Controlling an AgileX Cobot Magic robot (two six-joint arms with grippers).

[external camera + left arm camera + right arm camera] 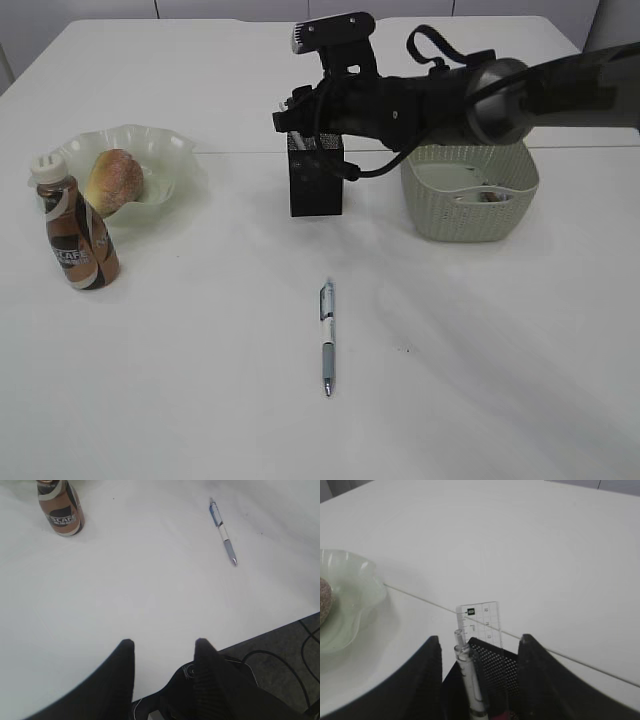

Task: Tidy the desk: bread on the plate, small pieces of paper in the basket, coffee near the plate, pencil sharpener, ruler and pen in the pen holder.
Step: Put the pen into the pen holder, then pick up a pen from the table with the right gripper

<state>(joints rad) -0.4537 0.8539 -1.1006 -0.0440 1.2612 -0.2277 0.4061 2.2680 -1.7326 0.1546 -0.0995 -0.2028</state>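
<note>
Right gripper (479, 647) spread above pen holder (316, 182), ruler (482, 622) upright inside; left gripper (164, 650) spread at desk (150, 590) edge; pen (327, 338) on open tabletop.

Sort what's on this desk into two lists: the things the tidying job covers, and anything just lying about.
Job things:
bread
plate
coffee
pen holder
ruler
clear pen in the holder
pen on the desk
basket, with something small inside

Lying about:
nothing visible
</note>
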